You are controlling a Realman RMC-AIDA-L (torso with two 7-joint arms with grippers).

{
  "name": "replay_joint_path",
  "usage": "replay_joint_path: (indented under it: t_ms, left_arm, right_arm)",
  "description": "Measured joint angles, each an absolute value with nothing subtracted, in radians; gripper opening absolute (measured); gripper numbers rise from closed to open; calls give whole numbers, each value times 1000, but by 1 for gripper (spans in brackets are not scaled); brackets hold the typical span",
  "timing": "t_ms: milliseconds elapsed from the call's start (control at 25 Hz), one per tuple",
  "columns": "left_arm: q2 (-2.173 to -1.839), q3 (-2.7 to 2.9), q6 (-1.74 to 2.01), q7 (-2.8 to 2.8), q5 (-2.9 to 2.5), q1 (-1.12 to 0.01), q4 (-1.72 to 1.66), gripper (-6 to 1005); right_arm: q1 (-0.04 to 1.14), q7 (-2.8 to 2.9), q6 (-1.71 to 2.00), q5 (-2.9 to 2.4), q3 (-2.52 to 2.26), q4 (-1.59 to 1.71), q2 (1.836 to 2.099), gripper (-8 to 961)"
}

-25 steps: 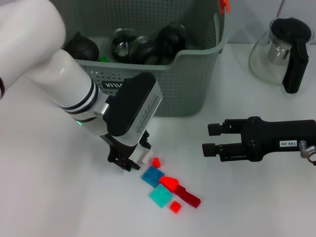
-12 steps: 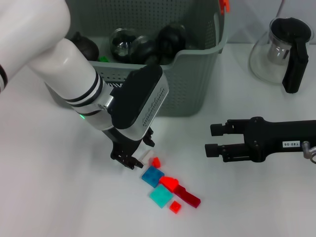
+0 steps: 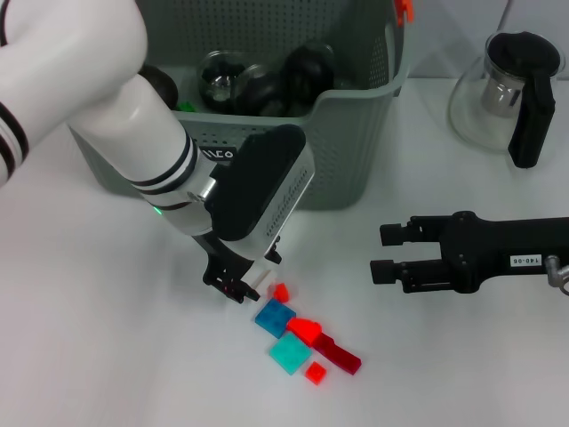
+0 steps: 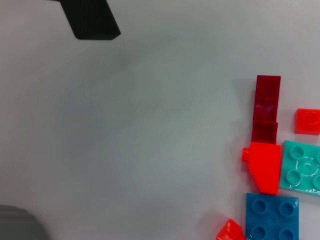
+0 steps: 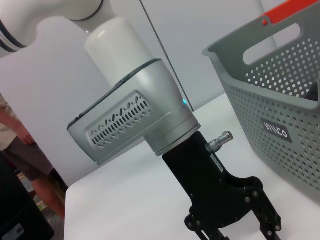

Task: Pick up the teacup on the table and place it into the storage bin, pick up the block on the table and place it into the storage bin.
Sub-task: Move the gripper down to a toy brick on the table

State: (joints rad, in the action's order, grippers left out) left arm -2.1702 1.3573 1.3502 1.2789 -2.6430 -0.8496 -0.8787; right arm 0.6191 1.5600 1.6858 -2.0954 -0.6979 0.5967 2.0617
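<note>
My left gripper (image 3: 236,286) hangs just above the table in front of the storage bin (image 3: 347,151), its fingers part open and empty near a small white block (image 3: 254,277). Beside it, loose blocks lie on the table: a blue one (image 3: 275,318), a teal one (image 3: 291,353), a bright red one (image 3: 304,328), a dark red one (image 3: 338,353) and small red pieces (image 3: 281,292). The left wrist view shows the blue block (image 4: 271,220) and the dark red block (image 4: 267,107). Dark round teaware and a glass teacup (image 3: 222,76) lie inside the bin. My right gripper (image 3: 384,252) rests open and empty to the right.
A glass teapot with a black handle (image 3: 511,89) stands at the back right. The bin's perforated wall (image 5: 280,100) and orange clip (image 3: 404,9) rise close behind the left arm. Bare white table lies between the blocks and the right gripper.
My left gripper has risen slightly and shifted right, toward the bin, while the white block has stayed in place. The right arm has barely moved.
</note>
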Motion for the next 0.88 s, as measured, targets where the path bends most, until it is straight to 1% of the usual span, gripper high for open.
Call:
replay_joint_path:
  t_ms: [880]
  left_arm:
    - [-2172, 1414, 1319, 1293, -2640, -860, -851, 553]
  right_arm:
    - [607, 1546, 1686, -2095, -698, 597, 2062, 790]
